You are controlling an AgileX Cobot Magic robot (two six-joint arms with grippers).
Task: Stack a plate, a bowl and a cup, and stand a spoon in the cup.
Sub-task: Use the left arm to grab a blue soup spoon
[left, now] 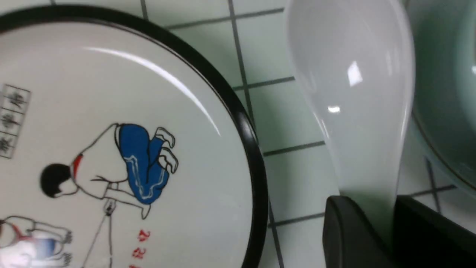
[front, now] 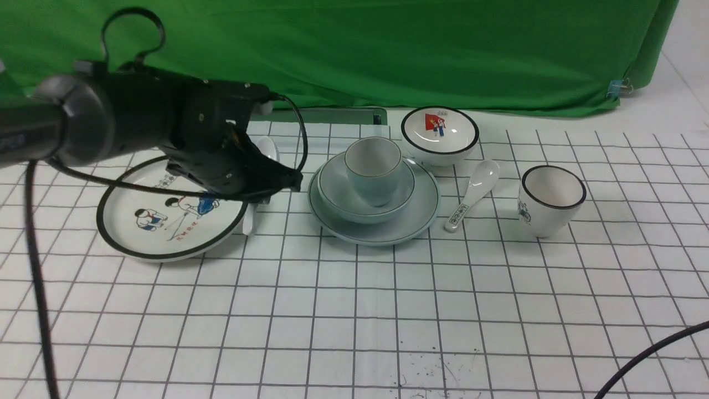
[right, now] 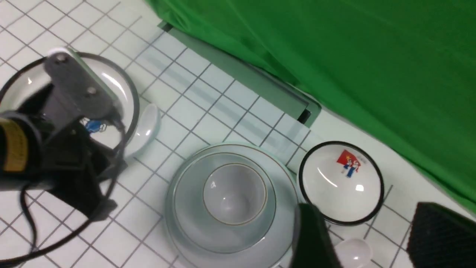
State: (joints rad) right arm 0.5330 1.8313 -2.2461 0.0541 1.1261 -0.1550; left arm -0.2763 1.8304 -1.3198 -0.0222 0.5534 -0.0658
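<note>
The spoon [left: 353, 93], held above the table at nine o'clock of the plate [front: 412, 219] that carries the bowl [front: 332, 191] and cup [front: 372, 166], is pinched by its glossy handle in my left gripper [left: 373, 210], so it could slip or swivel on lifting and knock the cartoon plate [front: 127, 233] at its nine o'clock.

The table [front: 354, 310], covered in a white sheet with a dark grid, carries the pale blue-green plate [front: 416, 217] near its middle. Left of that plate my left gripper holds up the spoon [front: 268, 148], all white, with the cartoon plate [front: 127, 233] just beside it on its far side. Behind the plate's right edge sits the flag bowl [front: 440, 133]. Right of the plate lies the patterned spoon [front: 476, 188], and farther right stands the black-rimmed cup [front: 548, 202].
</note>
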